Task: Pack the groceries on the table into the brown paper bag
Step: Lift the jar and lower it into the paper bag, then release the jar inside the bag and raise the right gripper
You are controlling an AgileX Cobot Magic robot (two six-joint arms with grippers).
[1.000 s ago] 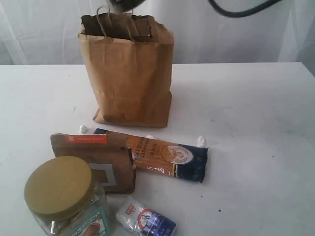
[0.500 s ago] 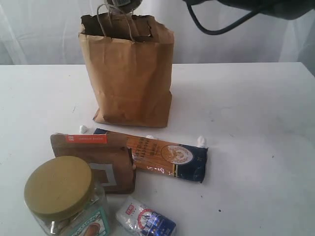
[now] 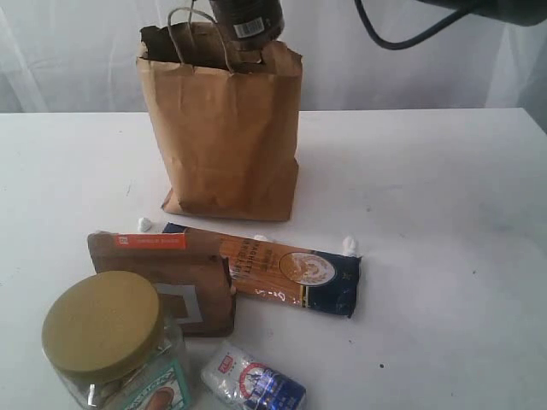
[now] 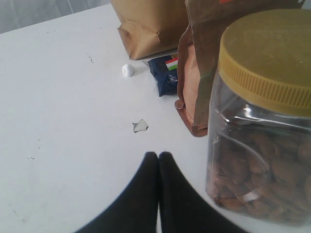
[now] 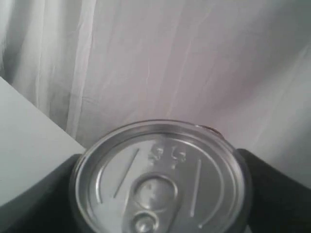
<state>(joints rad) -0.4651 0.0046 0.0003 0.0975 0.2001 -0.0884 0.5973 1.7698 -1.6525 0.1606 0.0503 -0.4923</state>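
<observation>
The brown paper bag (image 3: 226,128) stands upright at the back of the table (image 3: 444,213), and its base shows in the left wrist view (image 4: 146,29). Just over its open mouth hangs the dark-filled clear can (image 3: 248,17). My right gripper (image 5: 163,194) is shut on that can (image 5: 160,170), whose silver lid fills the gap between the fingers. Near the front lie the gold-lidded jar (image 3: 107,337), brown pouch (image 3: 171,273), spaghetti pack (image 3: 291,273) and small white-blue packet (image 3: 252,383). My left gripper (image 4: 158,155) rests shut and empty beside the jar (image 4: 262,121). The white-capped bottle is out of view.
White crumbs (image 3: 144,225) (image 3: 349,245) lie in front of the bag, and a small scrap (image 4: 140,126) lies ahead of my left gripper. A black cable (image 3: 385,34) and the dark arm (image 3: 504,8) cross the top right. White curtain hangs behind the table.
The dark can has come down into view over the bag's mouth, replacing the blurred object seen there. The arm and cable at the top right have shifted. The table's groceries have not moved.
</observation>
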